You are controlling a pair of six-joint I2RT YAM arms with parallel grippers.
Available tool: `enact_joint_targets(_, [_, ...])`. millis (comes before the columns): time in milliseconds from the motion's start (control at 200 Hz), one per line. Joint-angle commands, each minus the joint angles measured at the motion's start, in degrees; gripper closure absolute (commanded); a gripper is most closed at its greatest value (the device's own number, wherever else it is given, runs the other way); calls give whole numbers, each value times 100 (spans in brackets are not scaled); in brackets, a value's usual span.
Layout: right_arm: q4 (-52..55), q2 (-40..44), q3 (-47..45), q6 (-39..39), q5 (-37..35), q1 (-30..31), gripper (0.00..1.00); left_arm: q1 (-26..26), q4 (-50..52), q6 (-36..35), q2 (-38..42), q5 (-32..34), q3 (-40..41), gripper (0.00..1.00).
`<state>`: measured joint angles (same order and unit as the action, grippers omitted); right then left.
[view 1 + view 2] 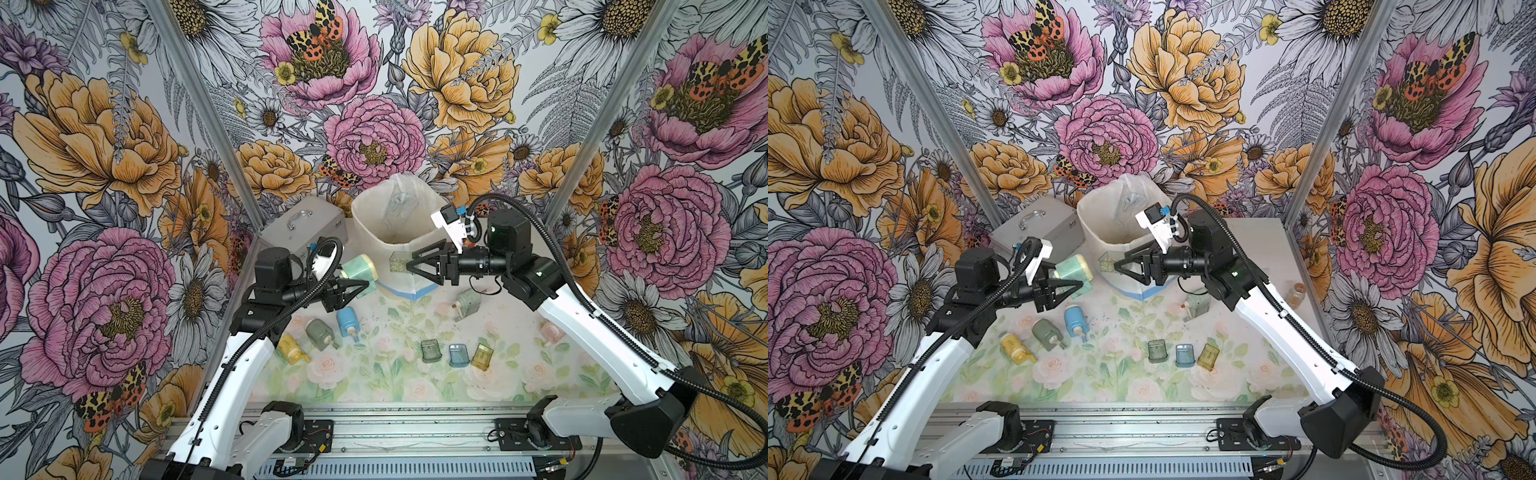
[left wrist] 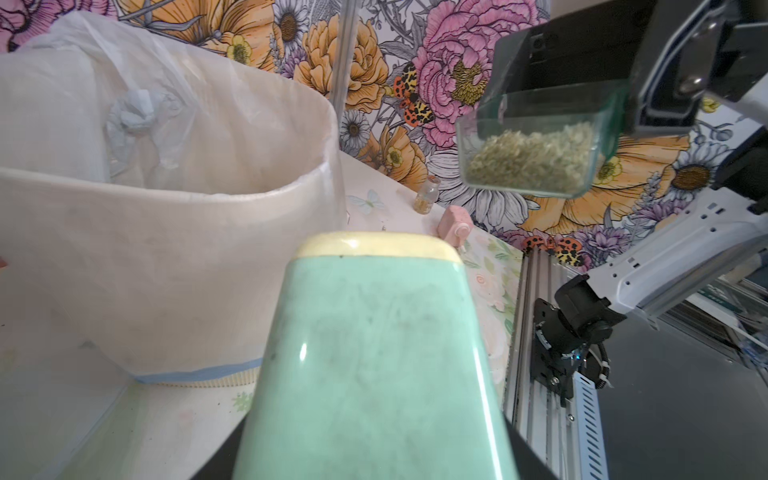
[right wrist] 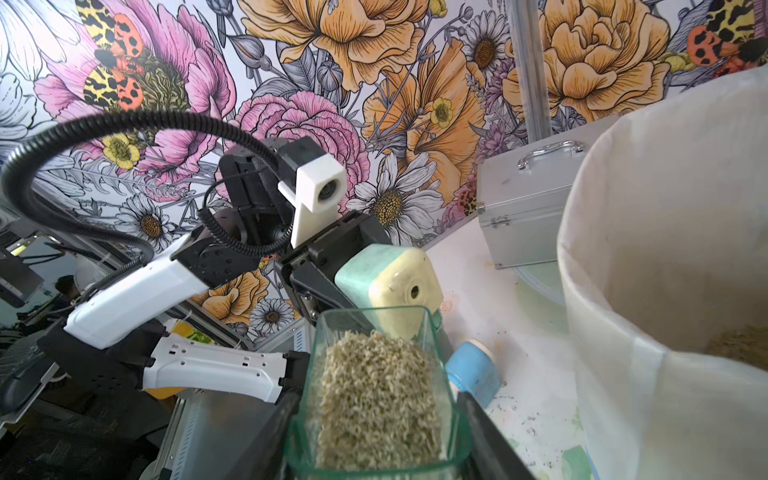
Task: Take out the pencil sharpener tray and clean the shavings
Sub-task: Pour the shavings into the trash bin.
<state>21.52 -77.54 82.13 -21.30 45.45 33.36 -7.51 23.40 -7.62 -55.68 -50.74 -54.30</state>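
My right gripper [image 1: 409,266] is shut on a clear greenish tray [image 1: 398,264], its fingers [image 3: 490,436] pressing on both side walls. Pale tan shavings [image 3: 378,395] fill the tray [image 3: 419,328] and are also seen through its wall [image 2: 532,158]. The tray hangs above the table, just in front of the white bin [image 1: 361,220]. My left gripper [image 1: 365,284] is shut on the mint-green pencil sharpener [image 1: 359,270] with a cream front [image 3: 399,286], held up to the left of the tray. In the left wrist view the sharpener [image 2: 374,353] hides the jaws.
The lined bin [image 3: 665,249] holds some waste. A silver case [image 1: 303,224] stands behind on the left. Yellow [image 1: 293,349], grey-green [image 1: 322,332] and blue [image 1: 348,322] sharpeners lie at front left, three empty trays [image 1: 459,355] in front, grey [image 1: 465,303] and pink [image 1: 550,332] sharpeners on the right.
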Motion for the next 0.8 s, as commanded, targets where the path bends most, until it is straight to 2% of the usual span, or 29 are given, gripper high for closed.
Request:
enact_joint_targets(0, [-86, -249, 454, -170, -251, 135, 57, 140, -64, 29, 123, 686, 56, 100])
enact_joint_targets(120, [-79, -599, 875, -240, -445, 299, 57, 223, -93, 133, 227, 1364, 115, 100])
enact_joint_targets(280, [-75, -1118, 1498, -526, -651, 418, 58, 486, -484, 492, 495, 1572, 408, 100])
enact_joint_targets(475, [-76, -1678, 2138, -1016, -846, 477, 59, 613, -564, 676, 680, 2458, 565, 100])
enact_joint_targets(796, [-72, -2196, 2673, -1602, -1092, 540, 59, 746, -703, 894, 633, 2661, 680, 100])
